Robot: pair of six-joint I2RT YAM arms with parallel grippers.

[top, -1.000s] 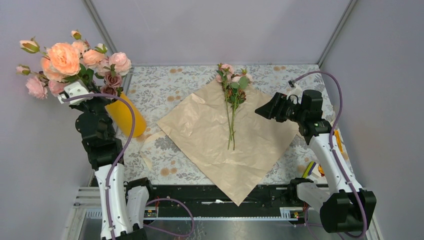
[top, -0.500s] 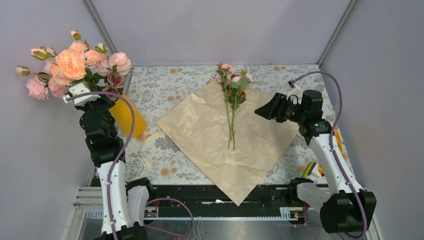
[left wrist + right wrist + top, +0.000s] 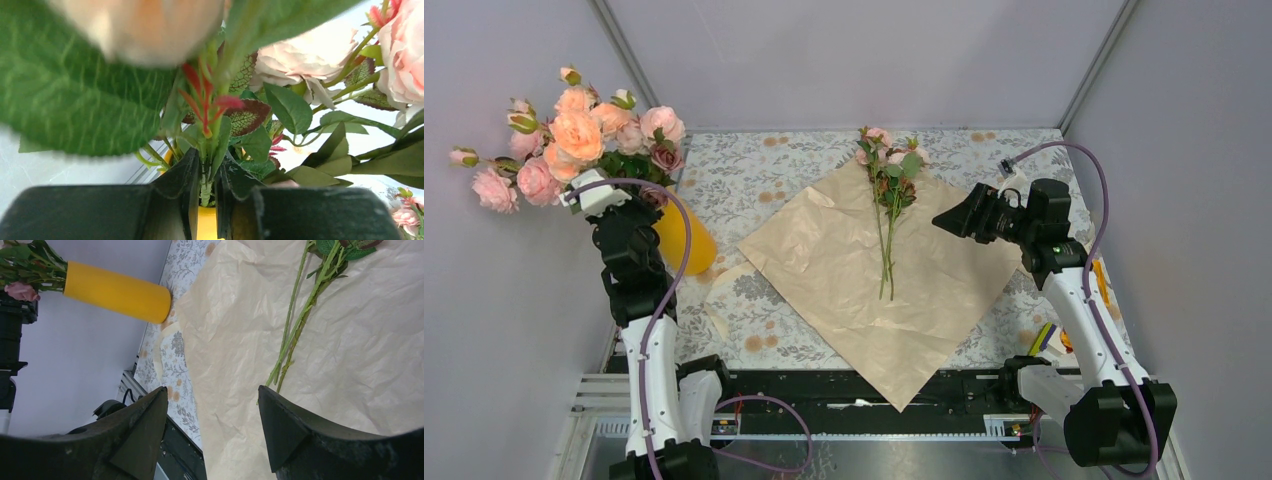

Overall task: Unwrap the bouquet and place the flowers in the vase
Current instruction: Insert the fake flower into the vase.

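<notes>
The bouquet lies unwrapped. Its tan paper [image 3: 874, 275] is spread flat on the table. The small pink flowers [image 3: 887, 185] rest on it, stems pointing toward me. In the right wrist view the green stems [image 3: 300, 315] cross the paper [image 3: 350, 355]. The yellow vase [image 3: 686, 238] stands at the far left, also seen as vase [image 3: 117, 291]. My left gripper [image 3: 624, 190] is shut on the stems of the big bunch of pale roses [image 3: 574, 135] just above the vase mouth [image 3: 206, 224]. My right gripper [image 3: 946, 222] hovers open over the paper's right corner, nothing between its fingers.
A beige raffia ribbon [image 3: 724, 278] lies on the flowered tablecloth between vase and paper. Small coloured items [image 3: 1049, 340] sit at the right edge. Grey walls close in on both sides. A black rail [image 3: 854, 390] runs along the near edge.
My left gripper has shifted slightly right with the big bunch, which has come down lower. The right arm, paper and small flowers have not moved.
</notes>
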